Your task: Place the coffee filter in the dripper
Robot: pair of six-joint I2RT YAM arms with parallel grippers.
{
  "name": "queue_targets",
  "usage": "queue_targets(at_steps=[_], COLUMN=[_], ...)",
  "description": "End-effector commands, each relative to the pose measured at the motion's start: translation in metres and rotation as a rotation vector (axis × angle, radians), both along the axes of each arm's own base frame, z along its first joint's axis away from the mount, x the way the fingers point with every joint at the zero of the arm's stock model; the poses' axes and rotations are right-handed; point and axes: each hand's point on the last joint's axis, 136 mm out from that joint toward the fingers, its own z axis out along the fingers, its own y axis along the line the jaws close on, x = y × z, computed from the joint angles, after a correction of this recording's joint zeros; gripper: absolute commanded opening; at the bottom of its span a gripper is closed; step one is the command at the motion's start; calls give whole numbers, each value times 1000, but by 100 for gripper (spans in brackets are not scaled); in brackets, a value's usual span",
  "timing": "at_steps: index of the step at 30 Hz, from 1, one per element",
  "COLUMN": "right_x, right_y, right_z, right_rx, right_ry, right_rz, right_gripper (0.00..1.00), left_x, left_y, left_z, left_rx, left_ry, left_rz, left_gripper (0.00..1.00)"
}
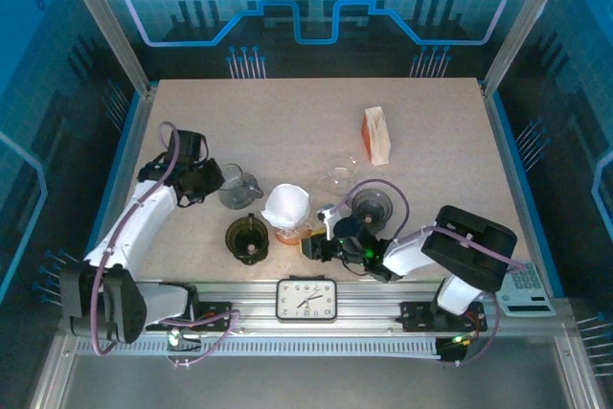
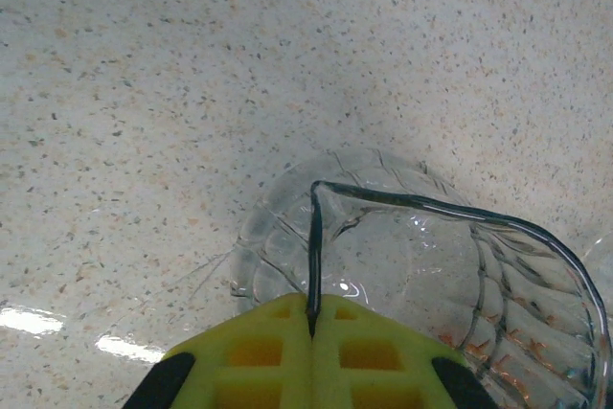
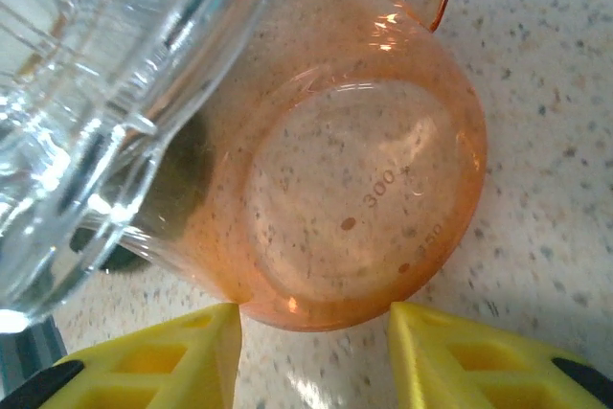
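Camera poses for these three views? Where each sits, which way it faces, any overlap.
Top external: above and behind the bases, looking down on the table; left arm and right arm show.
Left wrist: on the left arm, angled down at the clear jug; left gripper pinches its rim.
Right wrist: on the right arm, facing the orange server; right gripper open.
Shared: the top view also has that jug and server.

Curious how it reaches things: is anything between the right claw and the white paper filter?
Yes. An orange jug stands directly ahead of the right gripper, right at its open jaws. From above, the white filter sits just beyond that jug, seemingly atop it.
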Motion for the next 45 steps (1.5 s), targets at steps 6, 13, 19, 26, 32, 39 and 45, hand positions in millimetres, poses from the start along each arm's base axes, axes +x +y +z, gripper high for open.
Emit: queue_targets(at_steps=[6, 13, 19, 26, 32, 39, 45], right_x=[33, 52, 68, 92, 109, 97, 74], right_y=[26, 47, 63, 79, 93, 81, 48], right_z=[19, 16, 6, 0, 5, 17, 30], right_rx=[41, 34, 29, 48, 55, 45, 31], right_ry=[-53, -51, -38, -11, -15, -45, -68], right_rz=[-53, -64, -72, -91, -86, -78, -105], right_gripper=[44, 43, 43, 42, 42, 51, 53], left_x=[-9, -13, -14, -9, -6, 3, 18], left_y=[27, 56, 79, 93, 97, 102, 103], left_z=[14, 19, 24, 31, 35, 51, 80], left_rx=[15, 36, 20, -6, -2, -8, -25], left_ry=[-38, -48, -63, -98, -103, -146, -215], left_rz=[107, 213, 309, 373, 380, 399, 405], left_gripper=[0, 0, 0, 0, 0, 0, 0])
